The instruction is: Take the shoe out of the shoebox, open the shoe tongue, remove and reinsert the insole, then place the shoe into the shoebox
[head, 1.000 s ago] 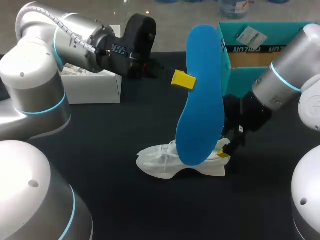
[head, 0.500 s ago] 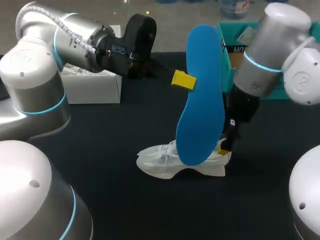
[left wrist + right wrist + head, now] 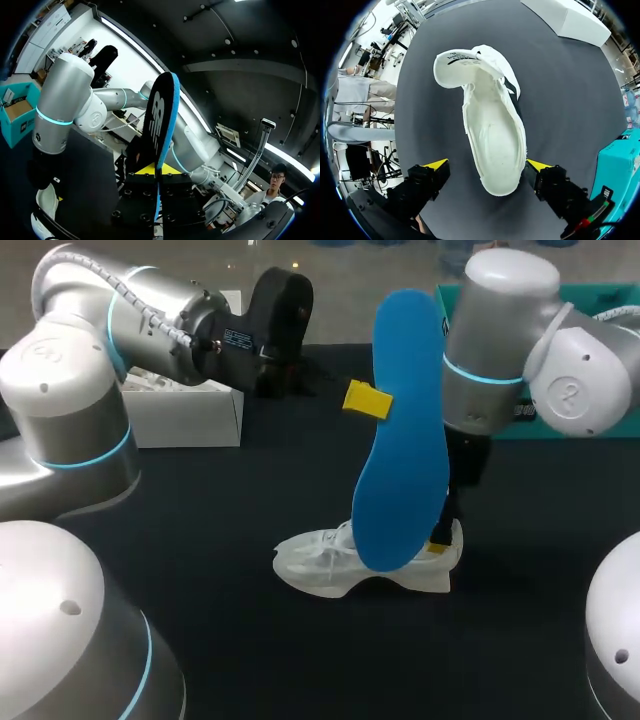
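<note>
Fingers of the left gripper pinch tight on the tall blue foam insole, holding it up on end over the middle of the black tabletop. The white lace-up shoe sits on its sole just below. The right gripper hangs over the heel, fingers spread wide, one on each side. The teal cardboard shoebox stands at the far right corner.

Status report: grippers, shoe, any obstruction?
Left gripper shut on blue insole, held upright, out of the shoe. Right gripper open, straddling the heel. Nothing blocking the shoe opening.
</note>
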Tool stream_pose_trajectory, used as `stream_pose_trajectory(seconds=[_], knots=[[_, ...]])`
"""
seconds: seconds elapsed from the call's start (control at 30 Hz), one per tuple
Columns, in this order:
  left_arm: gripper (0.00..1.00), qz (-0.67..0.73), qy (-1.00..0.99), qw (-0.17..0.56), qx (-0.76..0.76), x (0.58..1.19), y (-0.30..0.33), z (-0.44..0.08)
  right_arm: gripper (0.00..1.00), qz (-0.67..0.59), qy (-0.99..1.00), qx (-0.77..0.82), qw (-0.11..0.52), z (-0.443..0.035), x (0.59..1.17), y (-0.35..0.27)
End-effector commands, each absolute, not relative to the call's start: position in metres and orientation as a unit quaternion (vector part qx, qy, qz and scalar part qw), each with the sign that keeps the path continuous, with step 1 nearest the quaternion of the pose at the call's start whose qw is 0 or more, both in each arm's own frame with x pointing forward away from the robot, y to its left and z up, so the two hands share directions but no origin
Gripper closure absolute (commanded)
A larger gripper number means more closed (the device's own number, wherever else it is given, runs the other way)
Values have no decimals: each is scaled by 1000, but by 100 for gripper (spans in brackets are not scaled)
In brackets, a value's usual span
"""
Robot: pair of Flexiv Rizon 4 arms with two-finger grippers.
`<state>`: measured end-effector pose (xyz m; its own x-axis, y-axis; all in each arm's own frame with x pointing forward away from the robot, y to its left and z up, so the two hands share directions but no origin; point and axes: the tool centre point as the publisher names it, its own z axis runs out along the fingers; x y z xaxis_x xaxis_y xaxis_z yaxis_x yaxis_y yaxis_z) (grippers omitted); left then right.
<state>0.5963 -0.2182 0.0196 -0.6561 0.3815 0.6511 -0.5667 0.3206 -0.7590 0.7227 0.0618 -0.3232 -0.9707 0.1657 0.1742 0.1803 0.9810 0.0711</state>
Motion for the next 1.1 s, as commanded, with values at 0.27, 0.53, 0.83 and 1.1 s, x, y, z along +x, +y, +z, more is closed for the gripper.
stream_pose_trajectory(seconds=[0.27, 0.53, 0.83, 1.1], knots=[[100, 580, -701, 409, 66, 596, -218, 19, 0, -33, -992, -88, 80, -327, 729, 65], [100, 580, -701, 409, 66, 596, -218, 19, 0, -6, -996, -70, 51, -342, 777, 95], [100, 580, -701, 409, 66, 596, -218, 19, 0, -2, -997, -49, 61, -364, 789, 113], [100, 580, -701, 409, 66, 596, -218, 19, 29, -15, -996, -48, 71, -383, 787, 122]])
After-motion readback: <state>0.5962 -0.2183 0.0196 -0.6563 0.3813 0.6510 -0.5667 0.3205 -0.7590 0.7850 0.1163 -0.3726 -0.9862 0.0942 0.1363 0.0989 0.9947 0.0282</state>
